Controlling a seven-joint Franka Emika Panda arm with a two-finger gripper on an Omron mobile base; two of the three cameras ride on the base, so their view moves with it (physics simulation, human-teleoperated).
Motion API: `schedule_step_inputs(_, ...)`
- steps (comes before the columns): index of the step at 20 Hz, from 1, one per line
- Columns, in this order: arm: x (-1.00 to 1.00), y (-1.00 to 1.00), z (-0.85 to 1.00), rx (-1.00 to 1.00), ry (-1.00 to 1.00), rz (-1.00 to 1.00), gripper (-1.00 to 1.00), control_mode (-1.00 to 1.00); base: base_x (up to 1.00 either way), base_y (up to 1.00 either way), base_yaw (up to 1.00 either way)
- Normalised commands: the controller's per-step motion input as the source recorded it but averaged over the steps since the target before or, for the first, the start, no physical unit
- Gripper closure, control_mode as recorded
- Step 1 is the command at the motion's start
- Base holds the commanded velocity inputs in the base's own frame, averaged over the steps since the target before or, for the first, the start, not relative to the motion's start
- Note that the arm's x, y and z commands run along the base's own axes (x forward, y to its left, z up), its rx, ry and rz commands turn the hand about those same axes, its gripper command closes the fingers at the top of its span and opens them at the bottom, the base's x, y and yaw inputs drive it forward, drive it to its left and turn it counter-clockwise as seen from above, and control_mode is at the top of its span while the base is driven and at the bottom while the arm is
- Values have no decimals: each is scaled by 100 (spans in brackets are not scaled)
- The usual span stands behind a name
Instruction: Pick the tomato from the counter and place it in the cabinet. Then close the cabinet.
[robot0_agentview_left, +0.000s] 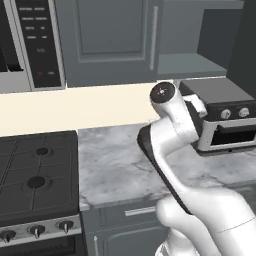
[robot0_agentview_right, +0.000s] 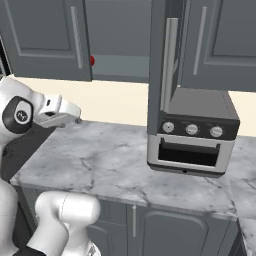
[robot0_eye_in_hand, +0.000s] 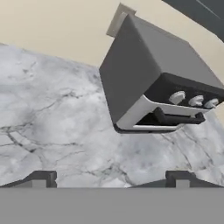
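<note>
The tomato (robot0_agentview_right: 92, 61) is a small red ball on the grey inner shelf of the cabinet (robot0_agentview_right: 120, 67), half hidden by the edge of the shut left door (robot0_agentview_right: 45, 40). The cabinet's other door (robot0_agentview_right: 167, 65) stands open, edge-on, above the toaster oven. My gripper (robot0_eye_in_hand: 110, 179) is open, its fingertips (robot0_eye_in_hand: 41, 178) wide apart with nothing between them. It hovers over the marble counter (robot0_eye_in_hand: 52, 113), below the cabinet and well apart from the tomato. The hand (robot0_agentview_right: 62, 112) points toward the toaster oven.
A grey and silver toaster oven (robot0_agentview_right: 192, 135) stands on the counter at the right, under the open door. A black stovetop (robot0_agentview_left: 35, 175) lies to the left of the counter, and a microwave (robot0_agentview_left: 30, 40) hangs above it. Another shut wall cabinet (robot0_agentview_right: 220, 40) is at the right.
</note>
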Motion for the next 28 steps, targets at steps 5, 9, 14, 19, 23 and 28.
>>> schedule_step_inputs(5,-91,-42,-7,40,-24,-11,-100,-100,0,0,0)
schedule_step_inputs(9,-99,-52,0,52,-27,-17,-100,-100,0,0,0)
schedule_step_inputs(14,-95,-6,6,45,-26,-33,-100,-100,0,0,0)
schedule_step_inputs(19,-81,-2,29,39,-29,-36,-100,-100,0,0,0)
schedule_step_inputs(23,-64,-50,1,39,-38,-24,-100,-100,0,0,0)
schedule_step_inputs(28,-42,-89,11,36,-39,-13,-100,-100,0,0,0)
